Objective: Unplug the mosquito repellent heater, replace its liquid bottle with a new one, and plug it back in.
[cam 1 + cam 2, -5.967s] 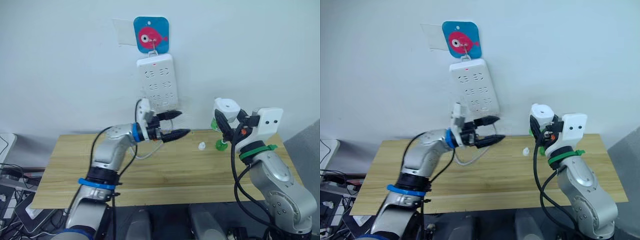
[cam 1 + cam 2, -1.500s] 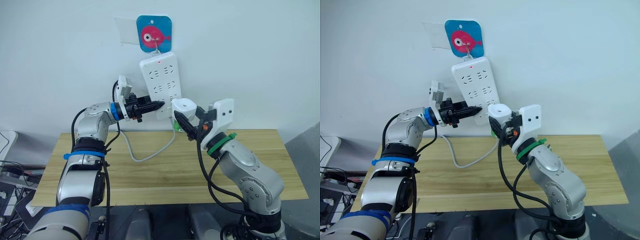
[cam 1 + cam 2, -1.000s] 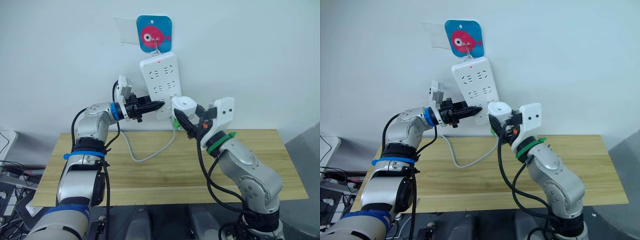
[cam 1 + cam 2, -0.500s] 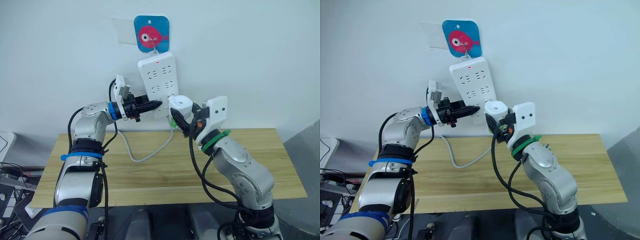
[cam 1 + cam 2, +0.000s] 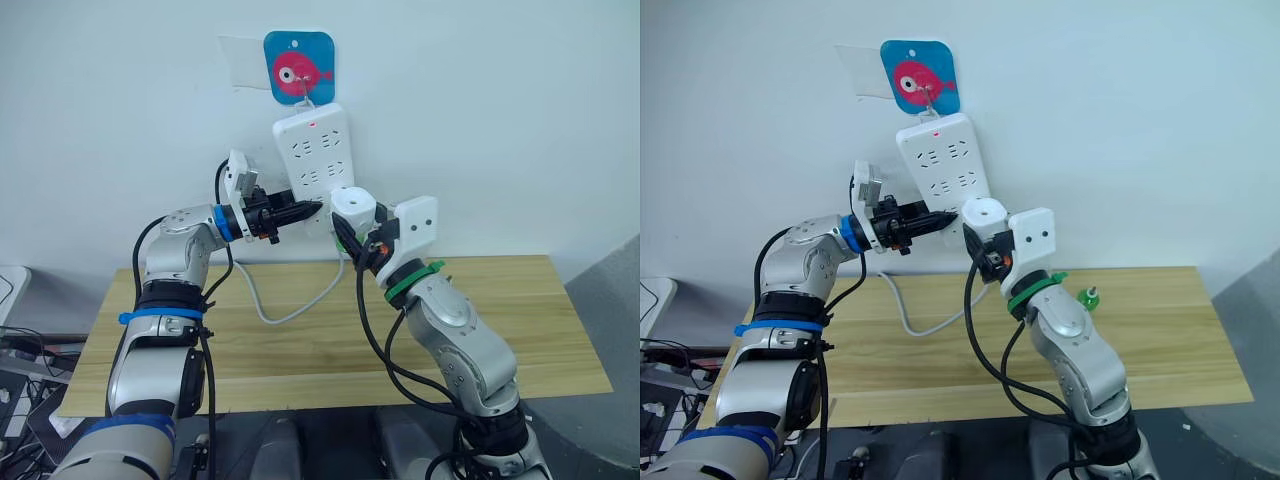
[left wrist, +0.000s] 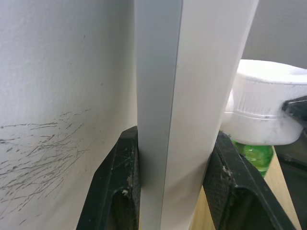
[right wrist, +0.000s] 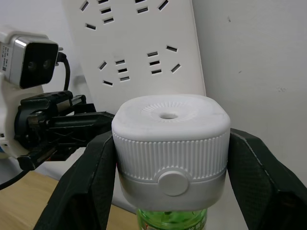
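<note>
Silver arms are showing black cables and fingers; blue bands are ringing the left, green the right.

No words, brand names or numbers can be read anywhere. The one sign is the blue card (image 5: 299, 66) on the wall at twelve o'clock, just above the power strip (image 5: 317, 160): it bears a pink fish drawing with a white eye and carries no lettering. The strip's face shows socket slots and a small red light near its top edge, with no printing that can be made out. The heater (image 7: 171, 143) has a ribbed white shell, a round button and a vent hole, with no markings on it.
</note>
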